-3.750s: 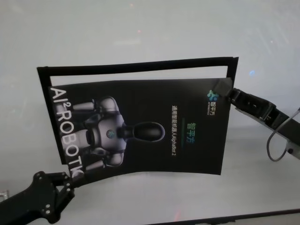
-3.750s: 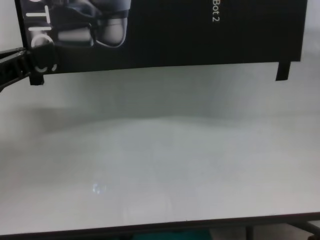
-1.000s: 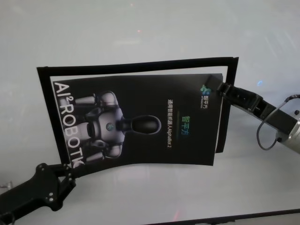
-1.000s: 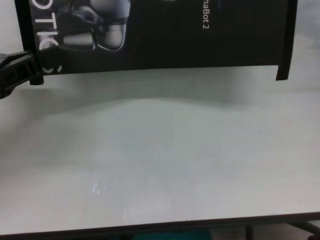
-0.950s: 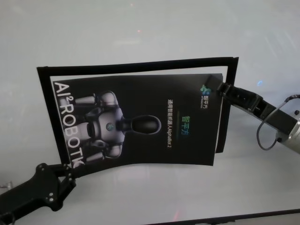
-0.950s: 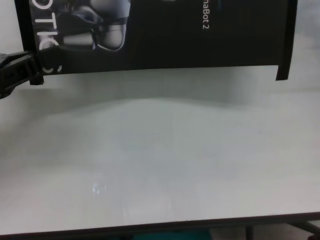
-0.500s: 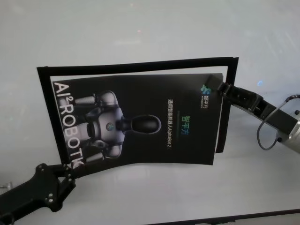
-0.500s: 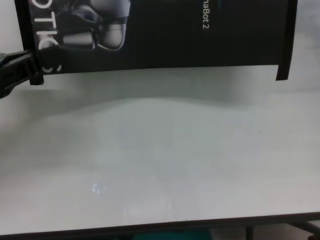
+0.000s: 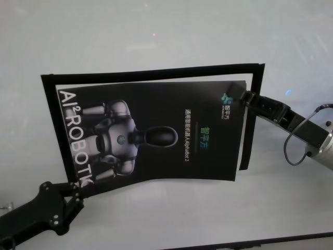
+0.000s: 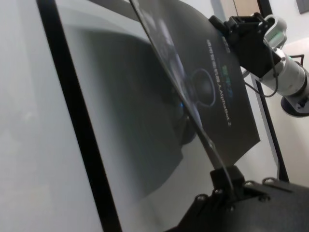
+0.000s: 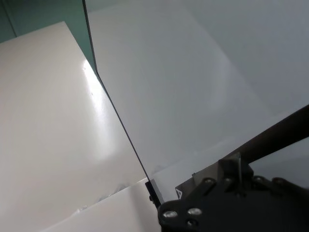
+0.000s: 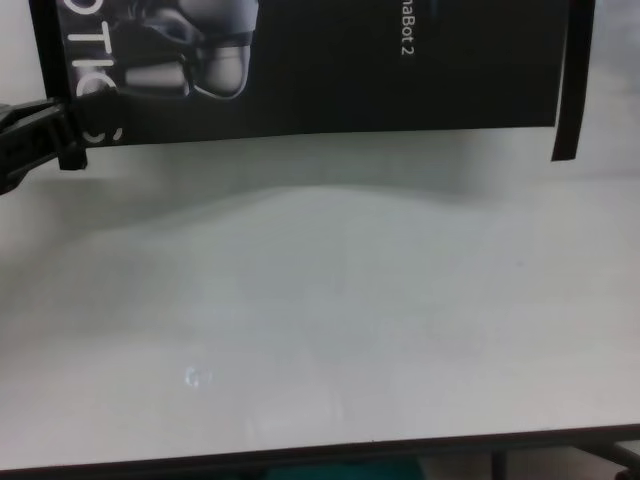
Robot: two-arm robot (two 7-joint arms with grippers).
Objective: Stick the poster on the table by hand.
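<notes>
Over the table, inside the black tape frame, the poster hangs held at two corners, not yet flat. Left gripper is clamped on the near-left corner by the "ROBOTIC" lettering; right gripper is pinching the far-right corner next to the logo.

Step in hand, as I read it: align and lower the sheet into the frame. To do it well:
- keep both grips tight and the sheet taut, as the near edge bows slightly
- square the poster to the tape; it sits skewed, with a gap along the far strip and the right strip
- put one edge down first, then lay the rest, so no air is trapped
- don't let go until an edge is seated

View differences:
- Head view gives the full layout and skew; height can't be judged there.
- Left wrist view shows the sheet tilted well clear of the table, with its shadow underneath, plus the right gripper at the far corner.
- Chest view shows the shadow under the near edge, and the left gripper at the corner.
- Right wrist view shows only a narrow dark strip by the fingers and mostly bare table.
</notes>
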